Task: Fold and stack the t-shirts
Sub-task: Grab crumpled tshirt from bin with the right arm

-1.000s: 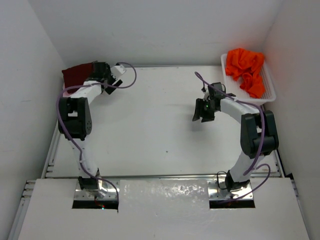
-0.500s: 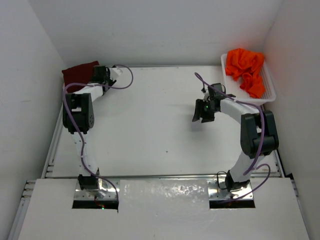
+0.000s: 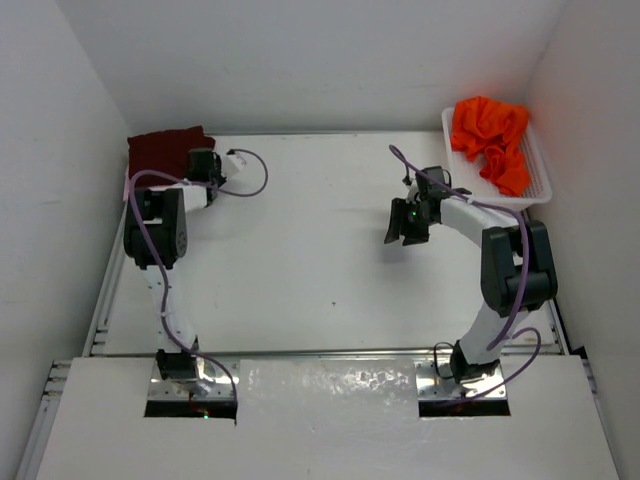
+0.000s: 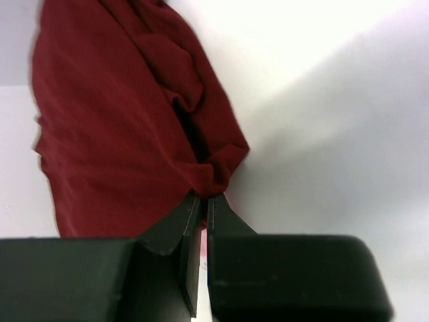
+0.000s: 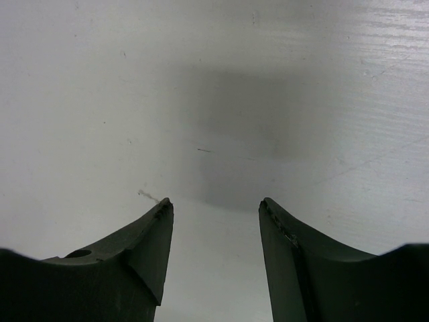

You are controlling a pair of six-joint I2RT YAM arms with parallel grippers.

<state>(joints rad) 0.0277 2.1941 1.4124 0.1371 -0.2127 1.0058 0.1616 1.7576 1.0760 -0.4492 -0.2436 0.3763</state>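
**Three shirts in sight, one pinched at the far left corner**

All three t-shirts can be found. The maroon t-shirt (image 3: 165,150) lies in a compact dark patch at the far left corner of the table (image 3: 300,270), against the back wall. It is well away from the open middle of the table, which fits a spot for stacking, though that is a judgement. The orange t-shirt (image 3: 490,138) is a crumpled heap in the white basket (image 3: 541,186) at the far right corner, not yet spread or folded. The pink one shows only as an edge under the maroon one.

The left gripper (image 4: 204,199) sits at the near right edge of the maroon shirt. Its two fingers are pressed together, with only a hairline between them. In the left wrist view the hem of the cloth comes right down to the fingertips and the creases run in toward them. It therefore looks like a pinch on a thin fold of the hem rather than a closure on nothing. A thin edge held this way could slip out under a quick pull.

The right gripper (image 5: 214,204) hangs above bare table right of centre, between the middle of the table and the basket. Its jaws are roughly half spread, and nothing is between them or touching them. From there the orange heap is near to reach.
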